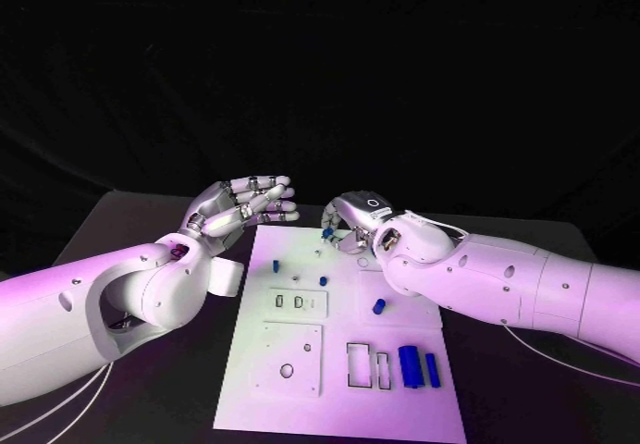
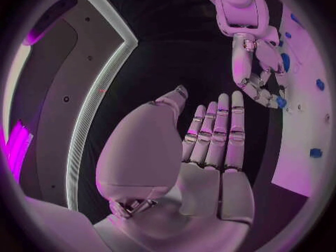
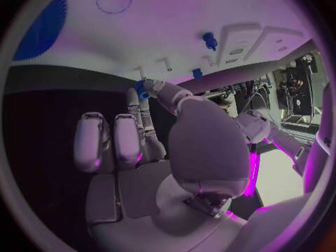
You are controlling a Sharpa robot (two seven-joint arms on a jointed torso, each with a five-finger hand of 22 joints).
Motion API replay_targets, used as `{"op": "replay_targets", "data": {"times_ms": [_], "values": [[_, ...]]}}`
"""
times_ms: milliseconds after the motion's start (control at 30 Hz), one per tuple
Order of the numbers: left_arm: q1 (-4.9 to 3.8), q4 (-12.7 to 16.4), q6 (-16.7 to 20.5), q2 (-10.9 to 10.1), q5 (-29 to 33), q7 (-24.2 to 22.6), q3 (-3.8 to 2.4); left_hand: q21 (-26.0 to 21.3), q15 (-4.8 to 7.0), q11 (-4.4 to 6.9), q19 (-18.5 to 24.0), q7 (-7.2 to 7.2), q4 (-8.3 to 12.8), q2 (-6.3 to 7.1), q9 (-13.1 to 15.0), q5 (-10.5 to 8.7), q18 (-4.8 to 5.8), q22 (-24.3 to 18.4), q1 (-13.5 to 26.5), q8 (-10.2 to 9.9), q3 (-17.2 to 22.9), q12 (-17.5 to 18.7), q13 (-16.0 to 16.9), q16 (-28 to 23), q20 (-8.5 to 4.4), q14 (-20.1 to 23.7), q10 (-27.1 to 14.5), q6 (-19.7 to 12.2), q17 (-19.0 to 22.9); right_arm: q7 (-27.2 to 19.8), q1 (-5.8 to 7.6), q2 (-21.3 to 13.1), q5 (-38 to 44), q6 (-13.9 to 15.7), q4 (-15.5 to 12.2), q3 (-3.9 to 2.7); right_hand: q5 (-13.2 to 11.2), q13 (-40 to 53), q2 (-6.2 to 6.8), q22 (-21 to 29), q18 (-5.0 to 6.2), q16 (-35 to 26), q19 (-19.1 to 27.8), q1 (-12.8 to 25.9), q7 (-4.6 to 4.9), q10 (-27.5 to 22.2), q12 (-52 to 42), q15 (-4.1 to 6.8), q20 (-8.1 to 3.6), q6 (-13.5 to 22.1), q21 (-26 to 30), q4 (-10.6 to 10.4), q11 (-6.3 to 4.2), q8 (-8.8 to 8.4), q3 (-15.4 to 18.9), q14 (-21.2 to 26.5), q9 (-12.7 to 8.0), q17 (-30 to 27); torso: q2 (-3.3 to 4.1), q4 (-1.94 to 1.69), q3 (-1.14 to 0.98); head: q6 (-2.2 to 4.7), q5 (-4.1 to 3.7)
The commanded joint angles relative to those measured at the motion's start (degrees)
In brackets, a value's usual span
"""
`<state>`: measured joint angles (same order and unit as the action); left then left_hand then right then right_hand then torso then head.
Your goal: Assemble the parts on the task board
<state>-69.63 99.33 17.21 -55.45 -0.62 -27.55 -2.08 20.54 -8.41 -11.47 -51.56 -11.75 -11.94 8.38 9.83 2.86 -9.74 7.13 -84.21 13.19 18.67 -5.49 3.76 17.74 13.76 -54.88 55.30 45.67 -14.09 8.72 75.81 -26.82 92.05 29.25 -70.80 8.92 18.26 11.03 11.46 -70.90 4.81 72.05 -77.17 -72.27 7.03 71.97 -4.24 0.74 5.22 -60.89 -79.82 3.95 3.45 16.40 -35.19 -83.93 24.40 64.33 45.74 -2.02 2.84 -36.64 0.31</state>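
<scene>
Right hand [image 1: 350, 222]: you're pinching a small blue part [image 2: 280, 101] by its tip at the task board [image 1: 301, 370] far edge; it could slip.
Left hand [image 1: 240, 208]: fingers spread, holding nothing, beside the board.

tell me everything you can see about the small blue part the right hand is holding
The small blue part is a short, stubby piece, plastic by its look, pinched at the tips of the right hand's fingers. It hangs just over the far edge of the white task board, near thin upright pins; whether it touches the board cannot be told. The left hand does not touch it.
</scene>
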Motion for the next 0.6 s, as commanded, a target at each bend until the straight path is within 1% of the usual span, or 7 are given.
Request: {"op": "replay_targets", "data": {"times_ms": [33, 100, 167, 300, 367, 400, 600], "values": [[-0.1, 0.2, -1.0, 0.1, -0.1, -0.5, -0.08, -0.3, -0.11, -0.26, 0.1, -3.51, -0.3, 0.0, -0.1, 0.02, -0.65, -0.1, 0.5, -0.2, 0.2, 0.3, -0.1, -0.2, 0.23, 0.3, -0.2, -0.4, -0.1, -0.1, -0.08, 0.2, 0.1, -0.3, 0.1, -0.01, 0.2, 0.1, -0.48, 0.0, -0.66, 0.2, -0.5, -0.5, 0.25, 0.3, -0.3, 0.22, 0.06, 0.0, -0.2, 0.0, 0.01, 0.07, -0.4, -1.4, 0.1, 0.0, 0.37, -0.24, 0.18, -0.07, -0.05], [-0.11, 0.2, -1.0, 0.1, -0.1, -0.5, -0.09, -0.3, -0.11, -0.26, 0.1, -3.51, -0.3, 0.0, -0.1, 0.02, -0.65, -0.1, 0.5, -0.2, 0.2, 0.3, -0.1, -0.2, 0.23, 0.3, -0.2, -0.4, -0.1, -0.2, -0.11, 0.3, 0.0, -0.6, 0.1, -0.02, 0.2, 0.1, -0.48, 0.0, -0.66, 0.2, -0.5, -0.5, 0.25, 0.3, -0.3, 0.22, 0.06, 0.0, -0.2, 0.0, 0.01, 0.07, -0.4, -1.4, 0.1, 0.0, 0.5, -0.27, 0.29, -0.14, -0.03], [-0.12, 0.2, -1.0, 0.1, -0.1, -0.5, -0.1, -0.3, -0.12, -0.26, 0.1, -3.52, -0.3, 0.0, -0.1, 0.02, -0.65, -0.1, 0.5, -0.3, 0.2, 0.4, 0.0, -0.3, 0.23, 0.3, -0.2, -0.5, -0.1, -0.2, -0.13, 0.3, 0.0, -0.8, 0.0, -0.02, 0.2, 0.1, -0.46, 0.0, -0.67, 0.2, -0.5, -0.5, 0.28, 0.3, -0.3, 0.21, 0.07, 0.0, -0.2, 0.0, 0.04, 0.06, -0.4, -1.4, 0.1, 0.0, 0.54, -0.29, 0.34, -0.19, -0.07], [-0.12, 0.1, -1.0, 0.1, -0.1, -0.5, -0.12, -0.3, -0.12, -0.26, 0.1, -3.52, -0.3, 0.0, -0.1, 0.02, -0.65, -0.1, 0.5, -0.3, 0.2, 0.4, 0.0, -0.3, 0.23, 0.3, -0.2, -0.5, -0.1, -0.1, -0.15, 0.3, -0.1, -1.2, 0.1, -0.02, 0.2, 0.1, -0.46, 0.0, -0.67, 0.2, -0.5, -0.5, 0.28, 0.3, -0.3, 0.21, 0.07, 0.0, -0.2, 0.0, 0.04, 0.06, -0.4, -1.4, 0.1, 0.0, 0.57, -0.25, 0.38, -0.21, -0.03], [-0.13, 0.1, -1.0, 0.1, -0.1, -0.5, -0.12, -0.3, -0.12, -0.26, 0.1, -3.52, -0.3, 0.0, -0.1, 0.02, -0.65, -0.1, 0.5, -0.3, 0.2, 0.4, 0.0, -0.3, 0.23, 0.3, -0.2, -0.5, -0.1, 0.0, -0.15, 0.3, -0.1, -1.5, 0.2, -0.01, 0.2, 0.1, -0.44, -0.2, -0.7, 0.3, -0.6, -0.4, 0.31, 0.3, -0.2, 0.18, 0.07, 0.1, -0.3, 0.0, 0.07, 0.04, -0.4, -1.5, 0.2, 0.1, 0.56, -0.23, 0.39, -0.27, -0.1], [-0.13, 0.1, -1.0, 0.1, -0.1, -0.5, -0.13, -0.3, -0.12, -0.26, 0.1, -3.52, -0.3, 0.0, -0.1, 0.02, -0.65, -0.1, 0.5, -0.3, 0.2, 0.4, 0.0, -0.3, 0.23, 0.3, -0.2, -0.5, -0.1, 0.0, -0.16, 0.4, -0.1, -1.6, 0.3, -0.01, 0.2, 0.1, -0.44, -0.2, -0.7, 0.3, -0.6, -0.4, 0.31, 0.3, -0.2, 0.18, 0.07, 0.1, -0.3, 0.0, 0.07, 0.04, -0.4, -1.5, 0.2, 0.1, 0.55, -0.26, 0.35, -0.32, -0.15], [-0.13, 0.0, -1.1, 0.2, -0.1, -0.5, -0.13, -0.3, -0.14, -0.28, 0.1, -3.53, -0.2, -0.01, -0.1, 0.02, -0.65, -0.1, 0.5, -0.3, 0.2, 0.4, 0.0, -0.3, 0.25, 0.4, -0.2, -0.5, -0.1, 0.3, -0.17, 0.5, -0.1, -2.6, 0.8, -0.01, 0.1, 0.1, -0.35, 0.0, -0.66, 0.2, -0.4, -0.2, 0.36, 0.2, -0.1, 0.12, 0.11, 0.3, -0.2, -0.1, 0.14, 0.03, -0.4, -1.4, 0.3, -0.1, 0.57, -0.31, 0.31, -0.38, -0.13]]}}
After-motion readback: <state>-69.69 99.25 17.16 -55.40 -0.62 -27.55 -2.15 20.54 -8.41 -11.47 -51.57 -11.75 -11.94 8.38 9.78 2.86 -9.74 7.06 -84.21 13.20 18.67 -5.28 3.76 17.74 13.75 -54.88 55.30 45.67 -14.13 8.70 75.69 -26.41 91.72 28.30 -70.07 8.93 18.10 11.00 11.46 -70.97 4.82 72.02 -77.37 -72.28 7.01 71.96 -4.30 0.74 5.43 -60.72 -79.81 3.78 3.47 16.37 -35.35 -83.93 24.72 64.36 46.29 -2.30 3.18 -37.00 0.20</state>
